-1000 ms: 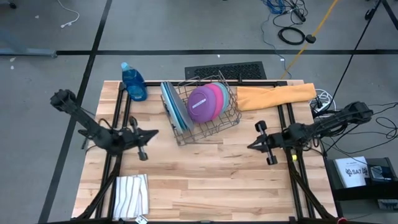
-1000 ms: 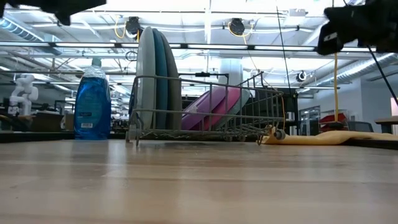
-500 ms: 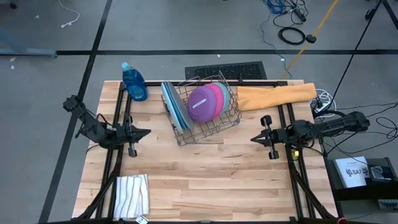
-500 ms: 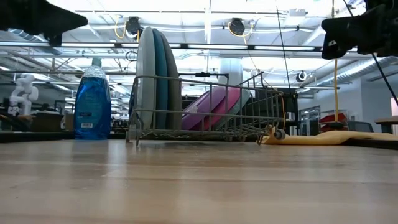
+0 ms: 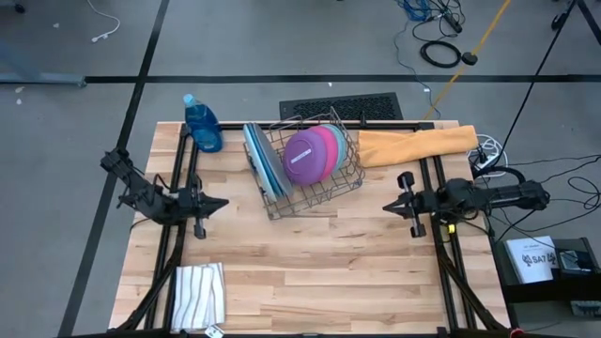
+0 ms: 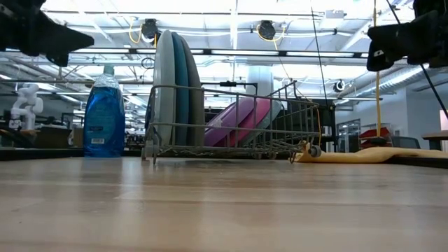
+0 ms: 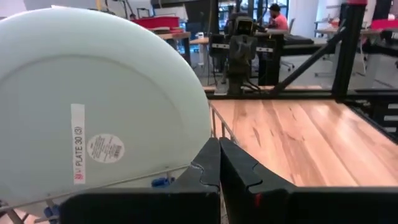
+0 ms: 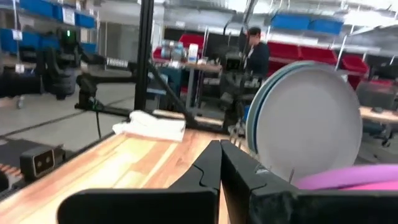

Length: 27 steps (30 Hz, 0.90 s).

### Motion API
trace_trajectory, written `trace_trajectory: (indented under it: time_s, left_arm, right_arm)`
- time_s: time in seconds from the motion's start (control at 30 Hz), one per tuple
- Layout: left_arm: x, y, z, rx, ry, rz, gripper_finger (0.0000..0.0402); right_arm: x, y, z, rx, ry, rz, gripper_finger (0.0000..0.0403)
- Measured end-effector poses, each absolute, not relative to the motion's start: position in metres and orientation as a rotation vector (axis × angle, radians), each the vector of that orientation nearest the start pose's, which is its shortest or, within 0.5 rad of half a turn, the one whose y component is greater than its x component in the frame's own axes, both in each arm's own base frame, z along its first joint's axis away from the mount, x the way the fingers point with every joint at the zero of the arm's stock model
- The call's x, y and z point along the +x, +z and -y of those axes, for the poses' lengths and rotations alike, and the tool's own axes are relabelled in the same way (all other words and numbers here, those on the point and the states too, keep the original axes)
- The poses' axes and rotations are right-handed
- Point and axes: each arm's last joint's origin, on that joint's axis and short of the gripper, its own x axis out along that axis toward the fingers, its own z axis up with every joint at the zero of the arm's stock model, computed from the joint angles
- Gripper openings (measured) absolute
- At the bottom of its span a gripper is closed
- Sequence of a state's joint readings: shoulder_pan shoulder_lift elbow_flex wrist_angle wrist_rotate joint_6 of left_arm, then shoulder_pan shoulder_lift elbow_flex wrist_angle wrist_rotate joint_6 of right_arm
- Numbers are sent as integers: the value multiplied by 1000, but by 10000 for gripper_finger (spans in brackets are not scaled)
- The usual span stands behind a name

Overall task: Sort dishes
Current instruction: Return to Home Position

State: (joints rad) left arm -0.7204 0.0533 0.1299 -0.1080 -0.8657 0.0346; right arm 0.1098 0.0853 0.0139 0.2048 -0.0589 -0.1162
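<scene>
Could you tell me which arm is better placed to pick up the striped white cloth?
Left, I think. The striped white cloth lies on the left arm's side, close to the left gripper; the right gripper sits far across the wooden table.

Grey wire dish rack (image 5: 312,201) crammed with round plastic plates (image 5: 305,158), blue soap bottle (image 5: 202,123) near its left-arm side, orange cloth (image 5: 416,145) beside its right-arm side, bare wooden tabletop (image 5: 319,268) open in front of it

bright, even light from overhead falls on the wooden table (image 5: 310,272), leaving only faint, soft shadows. in the low view the ceiling (image 6: 210,7) glares white, the table gleams, and the dish rack (image 6: 280,145) stands backlit and dark.
</scene>
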Motion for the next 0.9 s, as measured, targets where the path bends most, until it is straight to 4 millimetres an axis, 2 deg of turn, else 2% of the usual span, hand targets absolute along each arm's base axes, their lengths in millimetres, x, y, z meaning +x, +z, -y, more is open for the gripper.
trace_trajectory:
  time_s: [0.27, 0.53, 0.7, 0.8, 0.9]
  left_arm:
    - [79, 171, 38, 20, 222, -39, 0]
    - [80, 170, 38, 31, 255, -43, 0]
    - [78, 169, 34, -31, 392, -32, 0]
    - [79, 169, 35, -84, 353, -24, 0]
    - [80, 170, 39, -156, 239, -20, 0]
  right_arm:
    - [96, 175, -12, -92, 162, 90, 0]
    - [96, 173, -12, -105, 158, 67, 0]
    - [96, 172, -12, -84, 155, 53, 0]
    - [96, 171, -12, -111, 155, 53, 0]
    - [96, 171, -12, -115, 155, 53, 0]
